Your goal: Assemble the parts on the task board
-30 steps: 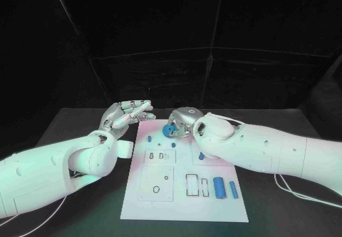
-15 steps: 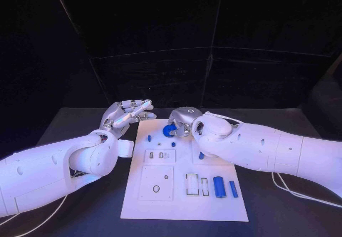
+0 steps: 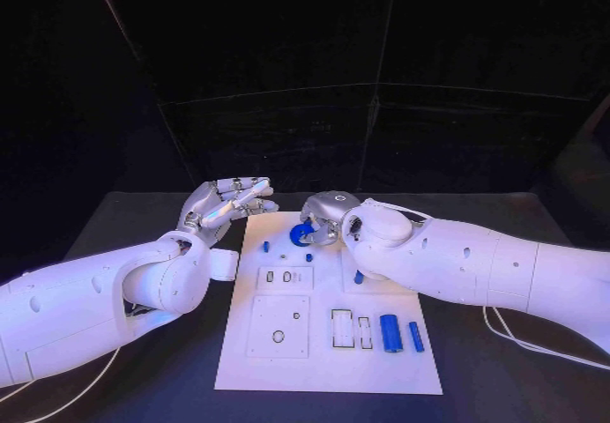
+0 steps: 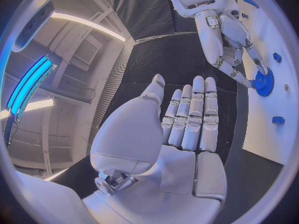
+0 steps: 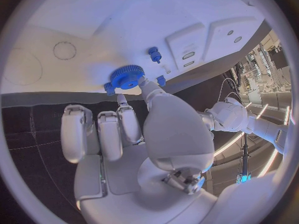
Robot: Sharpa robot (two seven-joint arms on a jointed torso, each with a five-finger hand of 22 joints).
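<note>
The white task board (image 3: 328, 361) lies in the middle of the black table. At its far end my right hand (image 3: 328, 214) pinches a blue gear (image 3: 302, 233) between thumb and a finger, low over the board. The right wrist view shows the gear (image 5: 127, 76) at the fingertips just above the board (image 5: 93, 25), and the left wrist view shows the gear (image 4: 264, 82) under the right hand (image 4: 227, 40). My left hand (image 3: 229, 204) hovers off the board's far left corner, fingers straight and together, holding nothing.
Two small blue pegs (image 3: 267, 248) (image 3: 309, 257) stand on the board near the gear. Two blue cylinders (image 3: 391, 333) (image 3: 416, 337) lie at the near right beside rectangular slots (image 3: 343, 329). Two grey plates (image 3: 285, 278) (image 3: 279, 326) sit on the board's left half.
</note>
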